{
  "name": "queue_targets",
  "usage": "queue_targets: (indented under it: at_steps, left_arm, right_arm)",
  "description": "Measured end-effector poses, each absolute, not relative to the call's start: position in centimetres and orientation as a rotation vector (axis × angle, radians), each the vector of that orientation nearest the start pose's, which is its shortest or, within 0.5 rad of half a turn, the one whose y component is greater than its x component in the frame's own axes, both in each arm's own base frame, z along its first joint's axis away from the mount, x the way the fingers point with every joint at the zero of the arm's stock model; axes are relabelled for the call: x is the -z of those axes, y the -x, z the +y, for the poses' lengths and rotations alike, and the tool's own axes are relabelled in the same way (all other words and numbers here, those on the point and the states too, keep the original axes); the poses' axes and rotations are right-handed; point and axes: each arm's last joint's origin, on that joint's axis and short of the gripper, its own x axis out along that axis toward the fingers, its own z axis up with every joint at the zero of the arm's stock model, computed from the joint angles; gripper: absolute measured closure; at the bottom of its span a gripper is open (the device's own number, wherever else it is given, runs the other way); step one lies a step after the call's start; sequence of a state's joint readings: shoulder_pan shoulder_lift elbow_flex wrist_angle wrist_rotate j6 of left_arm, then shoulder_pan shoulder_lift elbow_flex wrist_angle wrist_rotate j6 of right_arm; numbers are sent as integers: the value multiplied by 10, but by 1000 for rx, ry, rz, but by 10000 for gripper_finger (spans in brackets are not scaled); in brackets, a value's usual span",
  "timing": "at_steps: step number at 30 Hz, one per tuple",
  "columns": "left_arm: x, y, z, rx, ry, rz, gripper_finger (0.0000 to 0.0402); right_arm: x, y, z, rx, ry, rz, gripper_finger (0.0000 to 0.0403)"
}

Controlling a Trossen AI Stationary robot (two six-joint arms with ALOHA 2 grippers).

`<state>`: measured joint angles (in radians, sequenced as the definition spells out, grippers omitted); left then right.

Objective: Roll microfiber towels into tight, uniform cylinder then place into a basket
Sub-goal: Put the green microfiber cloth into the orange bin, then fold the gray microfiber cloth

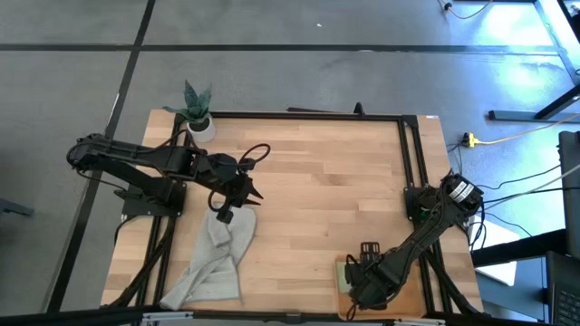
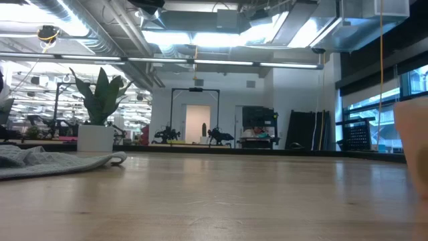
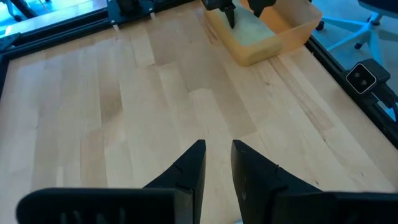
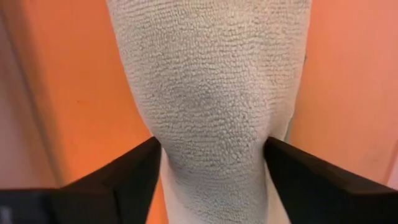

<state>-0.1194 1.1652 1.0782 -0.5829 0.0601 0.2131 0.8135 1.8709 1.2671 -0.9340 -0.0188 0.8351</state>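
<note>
Pale wood counter (image 1: 317, 190) with a dark frame around it, both arms over it. Orange-brown basket (image 1: 342, 299) sits at the near right edge of the counter; in the left wrist view it shows as a low-rimmed tray (image 3: 292, 28) with a pale roll inside. Grey towel (image 1: 213, 263) lies loose and rumpled at the near left, not rolled; the low view shows it as a flat heap (image 2: 47, 161). Pale towel (image 4: 211, 106), rolled, lies in the basket between the right arm's fingers.

Right gripper (image 1: 367, 272) is down in the basket, jaws standing on either side of the roll and close against it; cannot tell if they grip it or have just let go. Left gripper (image 1: 237, 192) hovers above the far end of the grey towel, jaws narrow with a slim gap, holding nothing.

Step judged: placing the first roll in the basket, roughly half done. Next move likely calls for the right jaws to widen and lift straight up without dragging the roll loose, then both arms turn to flattening and rolling the grey towel.

Small white pot with plant (image 1: 198, 118) at the far left corner. No brand, label or writing readable; the towel tag is not visible
</note>
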Motion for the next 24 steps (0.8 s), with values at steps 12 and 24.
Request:
queue_targets:
  at_steps: [12,24]
  left_arm:
    - [-325,-239,-30,244,-224,650,334]
    - [-325,-239,-30,244,-224,649,334]
  right_arm:
    - [-174,-230,246,-44,-71,1576,52]
    - [-213,-232,249,-57,-80,1552,52]
